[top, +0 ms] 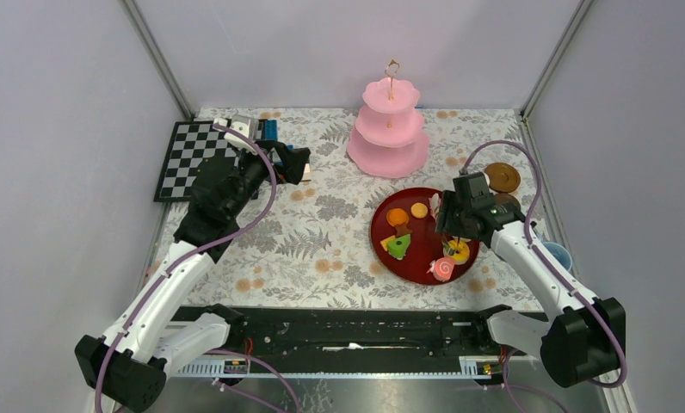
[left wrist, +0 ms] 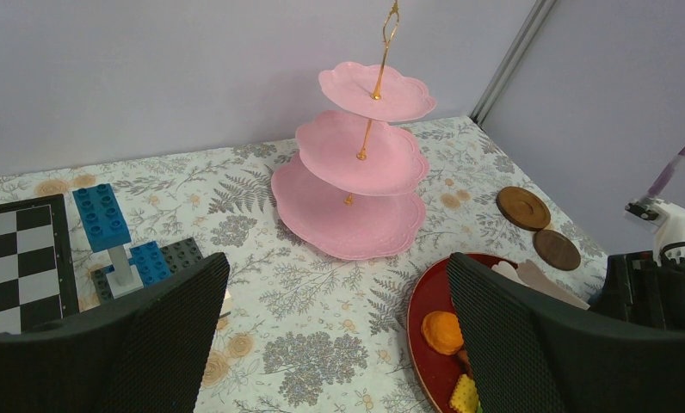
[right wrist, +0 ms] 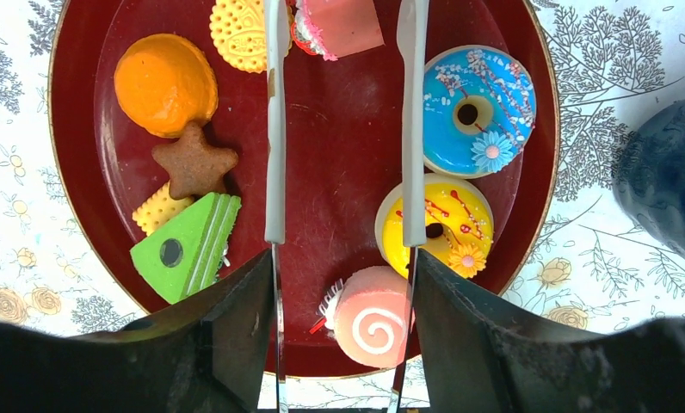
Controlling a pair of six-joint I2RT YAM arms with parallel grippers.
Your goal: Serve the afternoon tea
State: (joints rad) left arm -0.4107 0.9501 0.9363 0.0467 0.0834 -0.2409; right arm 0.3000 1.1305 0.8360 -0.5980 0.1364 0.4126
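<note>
Likely picking sweets off the red tray [right wrist: 72, 198]: right gripper [right wrist: 343, 267] clamped on tongs [right wrist: 274, 129], left gripper [left wrist: 335, 275] apart and empty; next, pinch the pink cake [right wrist: 343, 21] at the tray's rim.

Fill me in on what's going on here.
The right gripper holds the white tongs open over the dark red tray, where the toy sweets lie. The left gripper is open and empty, facing the pink three-tier stand, whose tiers are bare. Nothing has been served yet.
</note>
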